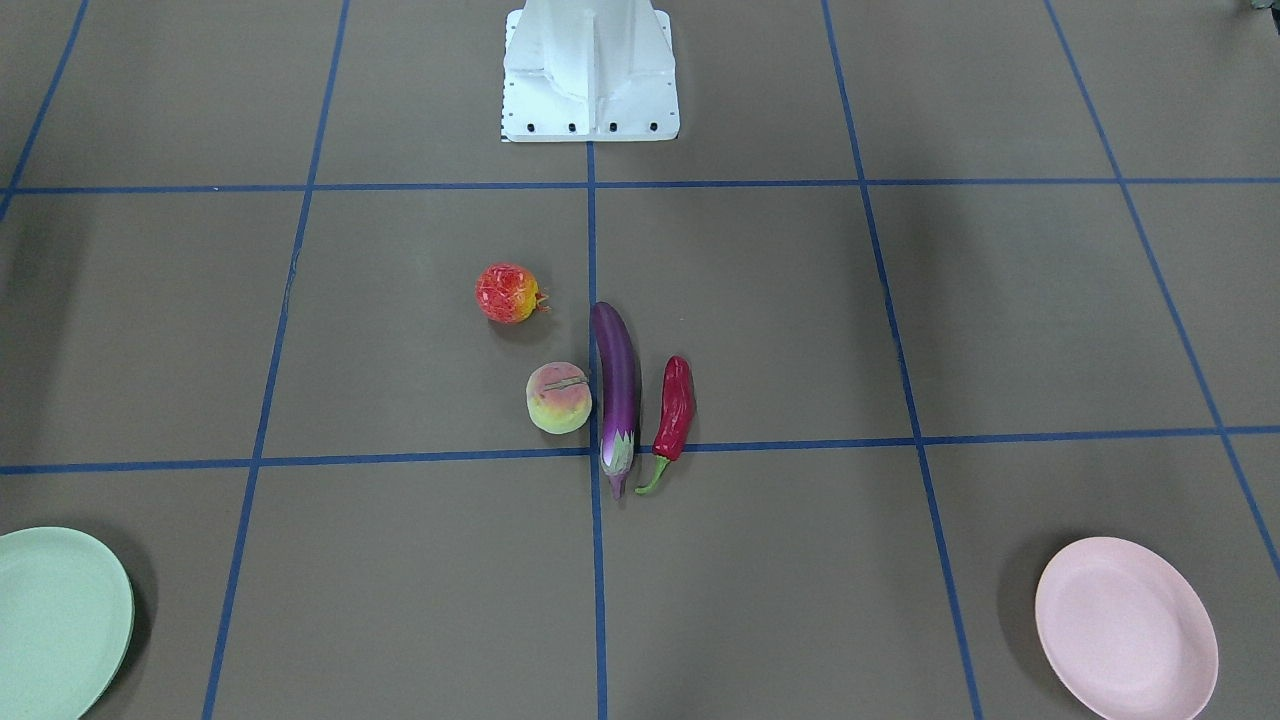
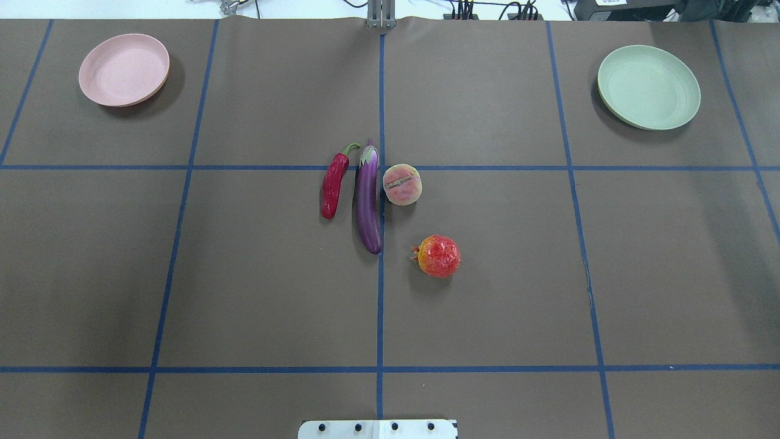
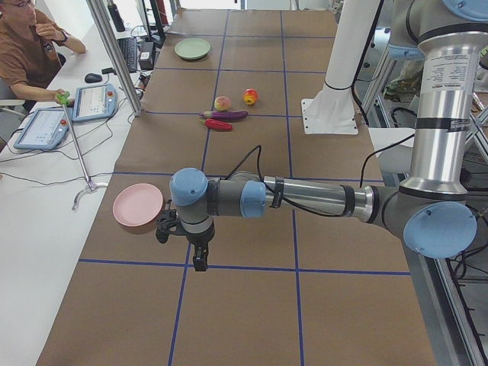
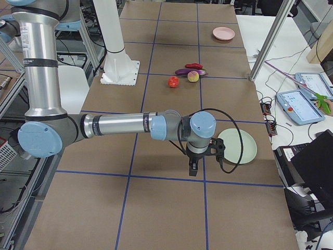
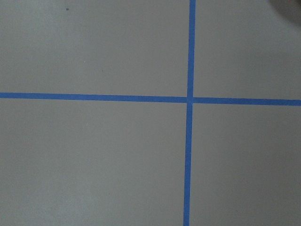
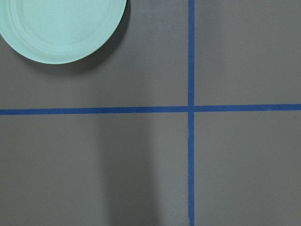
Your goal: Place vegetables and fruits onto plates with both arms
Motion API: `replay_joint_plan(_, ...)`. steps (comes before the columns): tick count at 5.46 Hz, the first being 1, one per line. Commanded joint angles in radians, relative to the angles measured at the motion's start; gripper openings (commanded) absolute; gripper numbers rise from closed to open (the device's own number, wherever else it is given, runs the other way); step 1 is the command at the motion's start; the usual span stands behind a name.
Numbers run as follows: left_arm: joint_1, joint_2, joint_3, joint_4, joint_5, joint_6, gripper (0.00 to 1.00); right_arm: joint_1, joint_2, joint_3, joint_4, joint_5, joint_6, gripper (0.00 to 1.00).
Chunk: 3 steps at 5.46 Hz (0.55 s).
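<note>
crowded middle, two arms to bring in

nothing sits on a plate yet. the eggplant (image 2: 368,198), chili pepper (image 2: 333,189), peach (image 2: 402,184) and pomegranate (image 2: 439,256) cluster at the table's centre. the pink plate (image 2: 124,69) lies in the far corner on the robot's left, the green plate (image 2: 648,87) in the far corner on its right. the left gripper (image 3: 200,259) and right gripper (image 4: 193,167) hang over bare table, each toward its own plate's end. they show only in the side views, so i cannot tell whether their fingers are apart or together.

likely trouble:
- the peach lies just beside the eggplant and the chili is near its other flank, so a descending finger may shove a neighbour.
- the round fruits may roll.
- the glossy eggplant may slip.
- the two arms may clash at the centre.
</note>
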Motion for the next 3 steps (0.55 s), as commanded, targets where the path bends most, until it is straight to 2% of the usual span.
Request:
replay_joint_plan(1, 0.0, 0.002, 0.0, 0.0, 0.001, -0.001, 1.0, 0.0, -0.003, 0.007, 0.002, 0.0, 0.001, 1.0)
replay_joint_plan(3, 0.006, -0.032, -0.039, 0.009, 0.004, -0.007, 1.0, 0.0, 0.001, 0.007, 0.002, 0.005, 0.002, 1.0)
